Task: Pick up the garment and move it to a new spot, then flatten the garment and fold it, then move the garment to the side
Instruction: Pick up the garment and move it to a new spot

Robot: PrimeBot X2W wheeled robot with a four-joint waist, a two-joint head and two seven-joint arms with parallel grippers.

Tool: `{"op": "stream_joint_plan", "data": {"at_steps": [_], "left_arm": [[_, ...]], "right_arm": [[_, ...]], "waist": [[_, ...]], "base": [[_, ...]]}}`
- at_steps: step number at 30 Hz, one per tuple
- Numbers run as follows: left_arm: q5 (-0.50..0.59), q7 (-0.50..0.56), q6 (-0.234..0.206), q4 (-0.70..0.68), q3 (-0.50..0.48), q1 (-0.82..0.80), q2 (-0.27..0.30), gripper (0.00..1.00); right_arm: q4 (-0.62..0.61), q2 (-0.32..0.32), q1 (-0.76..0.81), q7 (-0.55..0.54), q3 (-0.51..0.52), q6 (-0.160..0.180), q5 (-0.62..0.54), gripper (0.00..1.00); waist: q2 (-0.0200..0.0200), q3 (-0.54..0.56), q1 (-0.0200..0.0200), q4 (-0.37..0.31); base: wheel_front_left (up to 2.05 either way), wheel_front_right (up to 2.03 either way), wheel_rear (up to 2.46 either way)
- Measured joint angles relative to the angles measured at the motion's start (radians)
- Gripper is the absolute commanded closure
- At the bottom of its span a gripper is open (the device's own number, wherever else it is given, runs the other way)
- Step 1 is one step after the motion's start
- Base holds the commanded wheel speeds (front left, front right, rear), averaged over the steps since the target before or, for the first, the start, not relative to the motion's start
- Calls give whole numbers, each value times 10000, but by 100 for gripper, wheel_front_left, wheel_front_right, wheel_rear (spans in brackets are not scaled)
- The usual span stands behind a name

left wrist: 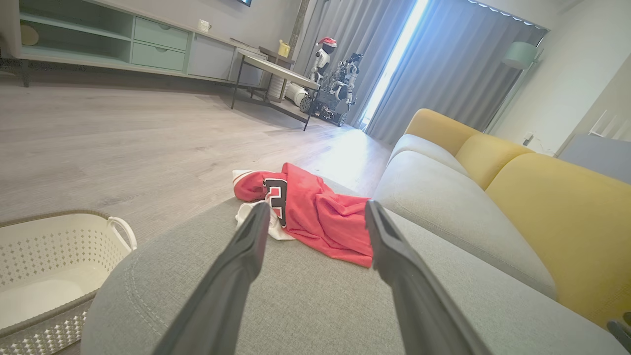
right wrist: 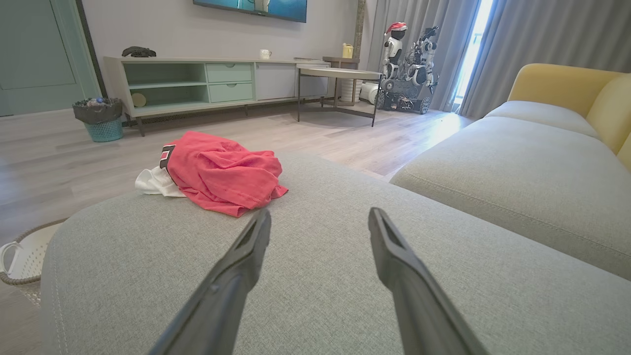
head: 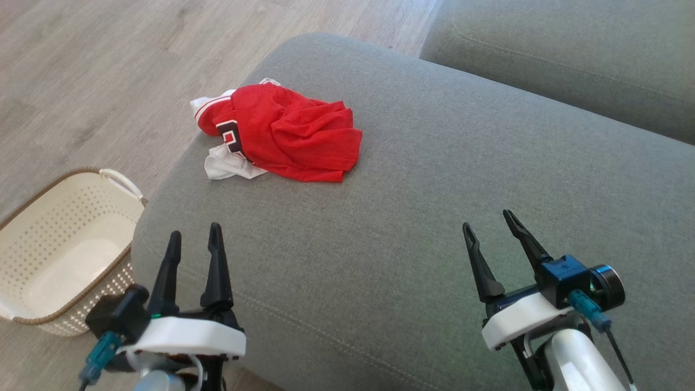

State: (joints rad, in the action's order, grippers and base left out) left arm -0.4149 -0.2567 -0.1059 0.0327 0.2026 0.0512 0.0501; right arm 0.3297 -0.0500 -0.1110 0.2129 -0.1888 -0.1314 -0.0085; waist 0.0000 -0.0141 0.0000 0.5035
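The red garment with white trim lies crumpled on the grey sofa cushion, near the far left edge of it. The left tool is released; its two fingers stand apart and grasp nothing, over the near part of the cushion. The right tool is released too, well apart from the garment. A white basket stands on the floor just beside the cushion, at the left.

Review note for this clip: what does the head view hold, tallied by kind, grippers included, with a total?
Crumpled red-and-white fabric garment: 1
Cream perforated plastic basket: 1
Grey fabric sofa cushions: 2
Dark two-finger grippers, both open: 2 (left gripper, right gripper)
Total: 6
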Motion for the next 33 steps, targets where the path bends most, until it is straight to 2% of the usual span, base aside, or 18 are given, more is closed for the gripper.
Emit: {"op": "stream_joint_plan", "data": {"at_steps": [10, 15, 22, 26, 33], "left_arm": [[92, 0, 21, -6, -541, -182, -8, 0], [439, 0, 278, 10, -1018, -981, -19, 0], [1062, 0, 832, 1074, -1722, -2536, -71, 0], [1233, 4, 1154, 2408, -1801, -3734, 150, 0], [1185, 932, 1160, 4903, -1893, -5644, 550, 0]], "right_arm": [[-128, 8, 9, 40, 163, 0, -4, 0], [-594, -10, -12, -123, 376, 0, -180, 0], [-1593, -405, -377, -550, 780, 0, -414, 0], [-2243, -673, -676, -817, 984, 0, -462, 0], [-3101, -986, -739, -1214, 1039, 0, -535, 0]], "waist": [[0, -296, 0, -185], [0, -852, 0, -417], [0, -1926, 1, -832], [0, -2584, 3, -1102], [0, -3503, 3, -1634]], "base": [[0, 0, 0], [0, 0, 0], [0, 0, 0], [0, 0, 0], [0, 0, 0]]}}
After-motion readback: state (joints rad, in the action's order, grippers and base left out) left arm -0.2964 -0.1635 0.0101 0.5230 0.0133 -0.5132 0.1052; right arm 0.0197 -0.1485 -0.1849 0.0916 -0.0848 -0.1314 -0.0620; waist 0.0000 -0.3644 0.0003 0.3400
